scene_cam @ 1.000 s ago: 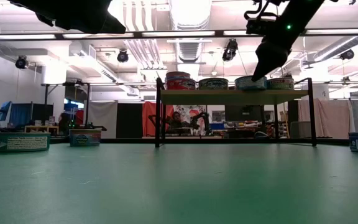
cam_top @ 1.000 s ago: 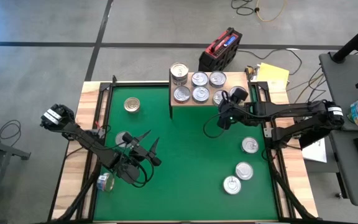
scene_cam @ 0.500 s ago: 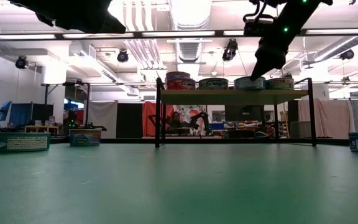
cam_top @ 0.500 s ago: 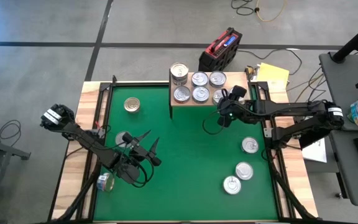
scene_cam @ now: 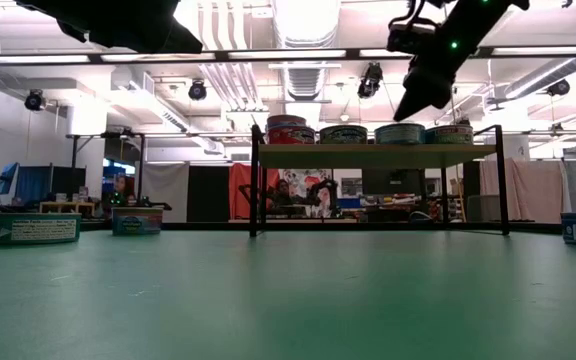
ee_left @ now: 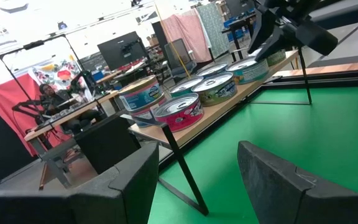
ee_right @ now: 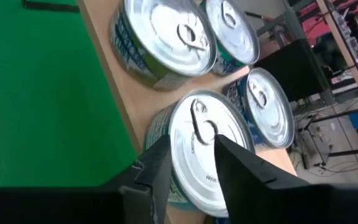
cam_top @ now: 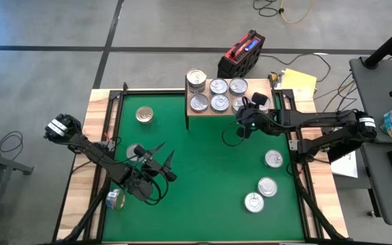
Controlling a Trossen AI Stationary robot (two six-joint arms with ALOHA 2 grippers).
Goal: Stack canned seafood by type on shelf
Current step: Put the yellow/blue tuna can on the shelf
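At the far edge of the green mat (cam_top: pixel 203 170), a small light-wood shelf (cam_top: pixel 197 113) on thin black legs is carrying several round seafood cans. In the overhead view a two-high stack (cam_top: pixel 196 79) is standing at its far left corner, with single silver-topped cans (cam_top: pixel 218 86) filling the rest of the board. The right end effector (cam_top: pixel 245 117) is hovering just above the shelf's near right corner, over a silver-lidded can (ee_right: pixel 207 152) with a bluish label. In the right wrist view its two dark fingers (ee_right: pixel 160 171) are showing in front of this can with a narrow gap between them, and they appear to be gripping nothing, though that is hard to confirm.

The left end effector (cam_top: pixel 162 156) is waiting over the left half of the mat, its fingers spread apart and empty.

Loose cans are lying on the counter: a gold-topped can (cam_top: pixel 144 114) at the far left, one (cam_top: pixel 136 150) beside the left arm, one tipped can (cam_top: pixel 114 199) on the green mat at the near left, and three silver-topped cans (cam_top: pixel 267 186) grouped at the right.
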